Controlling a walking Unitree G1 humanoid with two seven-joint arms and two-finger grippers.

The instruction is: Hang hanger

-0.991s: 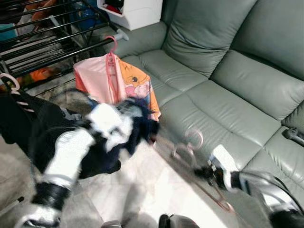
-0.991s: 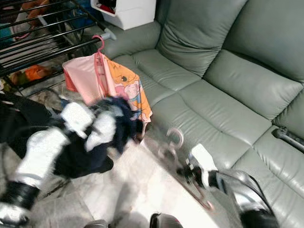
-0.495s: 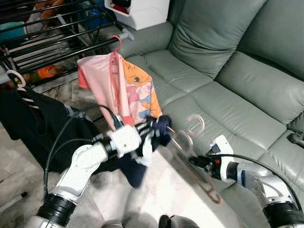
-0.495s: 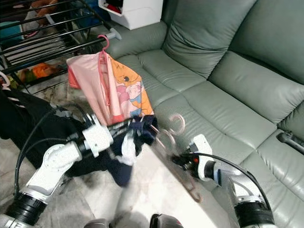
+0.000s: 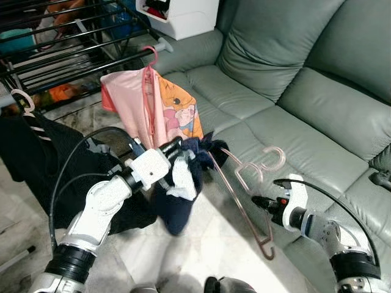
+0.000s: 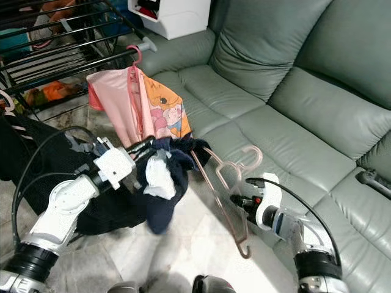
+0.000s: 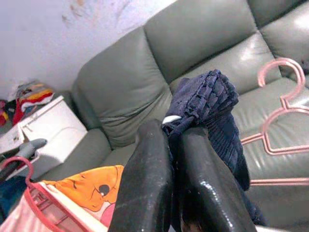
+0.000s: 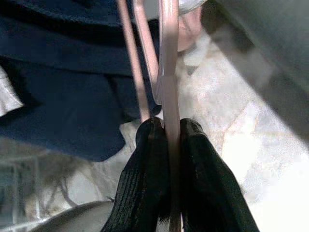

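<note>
My left gripper [image 5: 174, 148] is shut on a navy garment [image 5: 180, 195] with white cloth parts, which dangles above the pale floor in front of the sofa. In the left wrist view the fingers [image 7: 149, 164] pinch the ribbed navy cloth [image 7: 207, 96]. To its right, my right gripper [image 5: 259, 202] is shut on a pink hanger [image 5: 244, 177], gripping a thin bar [image 8: 166, 58]. The hanger is tilted, hook up near the sofa seat, one arm reaching into the navy garment, the other end hanging low.
A black drying rack [image 5: 61, 55] stands at the back left, with a pink cartoon shirt [image 5: 153, 104] on a pink hanger and a black garment [image 5: 30, 152] hanging from it. A grey-green sofa [image 5: 293, 91] fills the right. A white box [image 5: 183, 12] sits behind.
My left arm has steadied, bringing the navy garment up against the hanger's arm. The hanger has swung more upright in the right gripper, its hook rising.
</note>
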